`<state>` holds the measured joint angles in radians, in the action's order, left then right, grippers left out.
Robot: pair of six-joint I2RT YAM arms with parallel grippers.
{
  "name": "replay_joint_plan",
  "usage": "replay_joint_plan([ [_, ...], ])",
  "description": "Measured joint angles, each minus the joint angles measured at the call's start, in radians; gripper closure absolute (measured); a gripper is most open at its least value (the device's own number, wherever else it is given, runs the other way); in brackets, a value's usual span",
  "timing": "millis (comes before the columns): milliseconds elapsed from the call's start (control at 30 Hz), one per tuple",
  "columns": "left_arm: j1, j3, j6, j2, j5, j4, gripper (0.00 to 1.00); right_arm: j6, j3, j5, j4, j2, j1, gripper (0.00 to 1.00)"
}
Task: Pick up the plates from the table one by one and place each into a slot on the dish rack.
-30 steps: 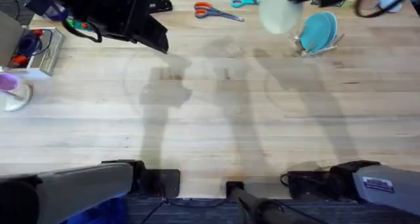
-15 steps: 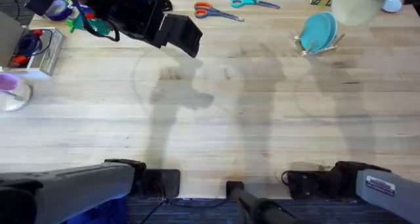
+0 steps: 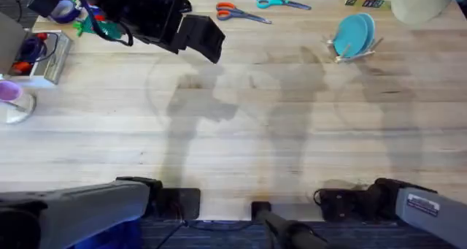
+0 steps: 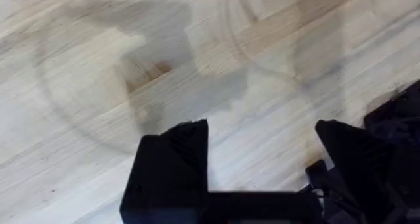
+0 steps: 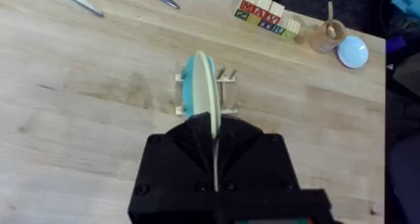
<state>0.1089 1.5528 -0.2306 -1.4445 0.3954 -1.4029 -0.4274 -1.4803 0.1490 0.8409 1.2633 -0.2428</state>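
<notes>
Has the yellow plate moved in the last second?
Yes. The yellow plate went right, from left of the rack to beyond its right side.

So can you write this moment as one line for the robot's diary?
right end effector: holding pale yellow plate above dish rack | blue plate: racked | left end effector: open, empty

Bright, even overhead light, soft grey arm shadows across the table (image 3: 241, 132), blurred raised pale plate (image 3: 422, 4)

I'm seeing the pale yellow plate (image 3: 422, 4) blurring and running off the frame's top edge beyond the dish rack (image 3: 354, 50).
</notes>
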Motion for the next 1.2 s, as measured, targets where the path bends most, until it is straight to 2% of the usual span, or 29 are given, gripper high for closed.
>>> replay_joint_plan([
  [300, 0.000, 0.000, 0.000, 0.000, 0.000, 0.000, 0.006, -0.030, 0.000, 0.000, -0.015, 0.009, -0.011, 0.971],
  [667, 0.000, 0.000, 0.003, 0.000, 0.000, 0.001, 0.006, -0.046, 0.000, 0.000, -0.018, 0.116, -0.068, 0.971],
  [1200, 0.000, 0.000, 0.003, 0.000, 0.000, 0.001, 0.006, -0.083, 0.000, 0.000, -0.110, 0.190, -0.072, 0.971],
])
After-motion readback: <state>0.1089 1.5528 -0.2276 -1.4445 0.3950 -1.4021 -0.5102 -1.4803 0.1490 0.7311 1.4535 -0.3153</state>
